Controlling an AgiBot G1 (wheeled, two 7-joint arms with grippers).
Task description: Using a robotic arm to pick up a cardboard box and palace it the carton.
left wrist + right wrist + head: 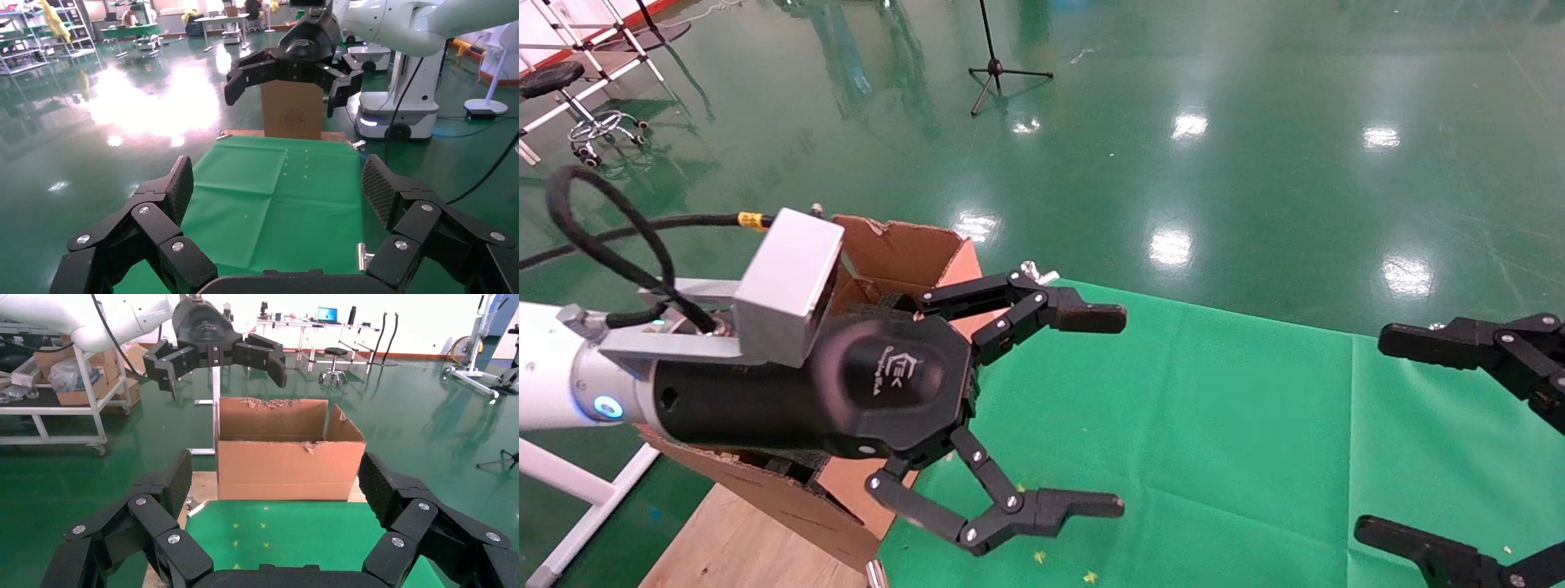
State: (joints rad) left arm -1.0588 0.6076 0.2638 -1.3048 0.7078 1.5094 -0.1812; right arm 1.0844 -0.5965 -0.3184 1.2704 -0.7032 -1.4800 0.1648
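Observation:
The large brown carton (903,253) with torn flaps stands at the left end of the green cloth (1189,425); its front wall faces the right wrist camera (287,468). My left gripper (1120,412) (214,352) hovers just above and beside the carton, open and holding nothing (278,180); the right wrist view also shows it above the carton. A brown cardboard box (292,110) with a round mark stands at the table's far right end, below my right gripper (287,67). That right gripper (1373,433) hangs open and idle over the cloth (275,474). The carton's inside is partly hidden.
Metal clips (365,256) pin the cloth to the wooden tabletop (731,539). A tripod stand (997,69) and a stool (568,98) stand on the green floor. Shelving with boxes (67,386) is behind the carton. A white robot base (398,104) stands beyond the table.

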